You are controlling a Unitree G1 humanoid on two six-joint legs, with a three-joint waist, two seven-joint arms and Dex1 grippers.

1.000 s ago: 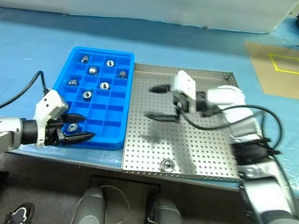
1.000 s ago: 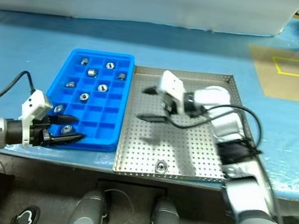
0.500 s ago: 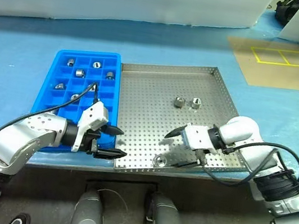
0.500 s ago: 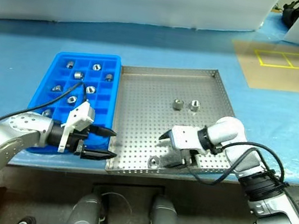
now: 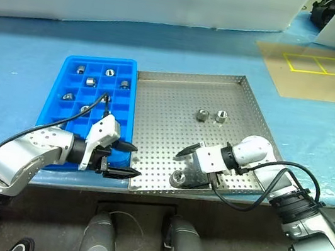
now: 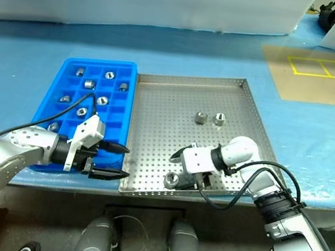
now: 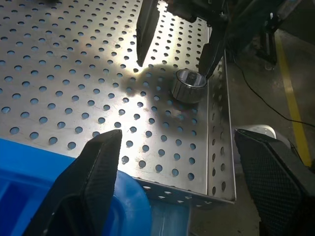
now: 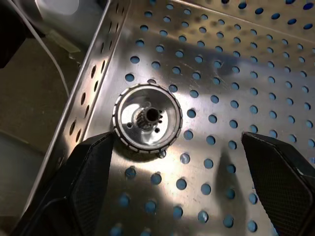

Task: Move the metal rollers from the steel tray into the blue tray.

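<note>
Both jaws are spread wide and hold nothing. Left gripper (image 5: 125, 159) hangs by the blue tray (image 5: 71, 92), which holds some rollers. Right gripper (image 5: 188, 162) sits over one roller (image 5: 177, 179) in the steel tray (image 5: 177, 101).

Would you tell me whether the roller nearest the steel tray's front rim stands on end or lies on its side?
On end: the roller shows its round face and central hole upward.

Silver-grey arm shells, black joint sections. White gripper housings, left gripper (image 5: 125, 159) and right gripper (image 5: 189, 163) with tapered black fingers. Black cables loop along forearms.
</note>
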